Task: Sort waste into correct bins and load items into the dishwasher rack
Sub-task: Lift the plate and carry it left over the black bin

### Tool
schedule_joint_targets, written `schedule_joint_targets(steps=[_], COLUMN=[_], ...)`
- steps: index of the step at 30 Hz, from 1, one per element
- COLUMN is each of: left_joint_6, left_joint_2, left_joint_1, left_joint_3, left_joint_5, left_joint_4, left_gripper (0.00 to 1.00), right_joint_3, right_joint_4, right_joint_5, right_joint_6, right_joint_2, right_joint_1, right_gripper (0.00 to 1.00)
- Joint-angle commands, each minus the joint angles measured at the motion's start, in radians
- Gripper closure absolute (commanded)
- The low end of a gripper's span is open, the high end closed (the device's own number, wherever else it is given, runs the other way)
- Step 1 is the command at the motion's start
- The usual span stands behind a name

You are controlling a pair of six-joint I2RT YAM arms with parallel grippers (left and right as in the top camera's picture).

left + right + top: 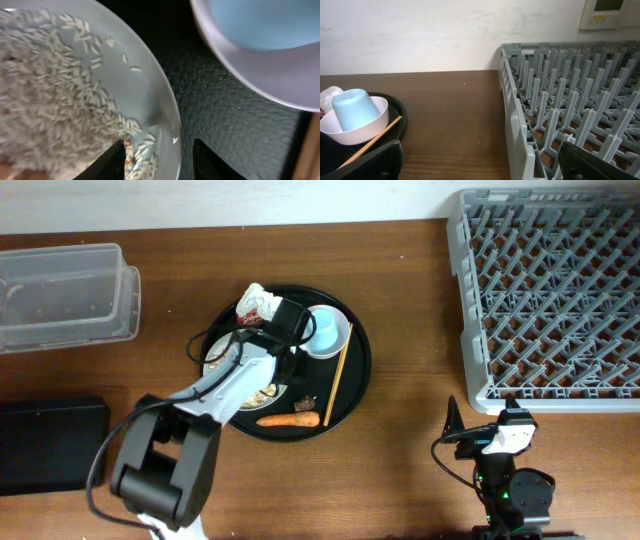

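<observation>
The white plate point(213, 366) with beige rice scraps point(262, 394) sits on the round black tray point(357, 375). My left gripper point(289, 366) is open, low over the plate's right edge. In the left wrist view the fingers point(162, 161) straddle the plate's rim point(150, 95), with rice point(50, 90) to the left. The light-blue cup point(322, 330) stands in its pale dish point(341, 346), chopsticks point(338, 383) beside it. The carrot point(288, 420) lies at the tray's front. The white tissue point(253, 298) and red wrapper point(251, 316) lie at the back. My right gripper point(482, 415) is open and empty, below the grey rack point(550, 290).
The clear tub point(65, 295) stands at the far left, the black container point(50, 445) in front of it. The right wrist view shows the open fingers point(480, 165), the rack's wall point(517, 125) on the right, and the cup point(352, 107) in its dish point(367, 131) on the left.
</observation>
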Motion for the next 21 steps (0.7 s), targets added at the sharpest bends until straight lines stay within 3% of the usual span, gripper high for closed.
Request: schedule_joint_targets(steps=[1, 3, 13, 16, 18, 21], left_joint_6=[0.013, 0.013, 0.033, 0.033, 0.034, 0.036], left_joint_2=[0.056, 0.081, 0.105, 0.105, 0.105, 0.103], left_joint_1=[0.000, 0.000, 0.000, 0.000, 0.000, 0.000], left_joint_3=[-0.009, -0.009, -0.008, -0.008, -0.007, 0.018], left_joint_5=[-0.011, 0.004, -0.027, -0.038, -0.050, -0.050], left_joint_4=[0.037, 0.047, 0.087, 0.075, 0.066, 0.028], left_gripper=[0.57, 0.62, 0.68, 0.81, 0.96, 1.00], right_joint_3=[-0.006, -0.006, -0.006, -0.006, -0.006, -0.006], right_joint_4=[-0.004, -0.004, -0.004, -0.004, -0.004, -0.004], right_joint_5=[0.009, 0.009, 0.009, 0.009, 0.009, 0.009], right_joint_6=[-0.007, -0.007, -0.007, -0.007, -0.007, -0.007], right_joint_2=[-0.008, -0.008, -0.008, -0.008, -0.008, -0.008], right_joint_1=[-0.007, -0.007, -0.007, -0.007, -0.007, -0.007], right_gripper=[0.02, 0.02, 0.02, 0.01, 0.02, 0.02])
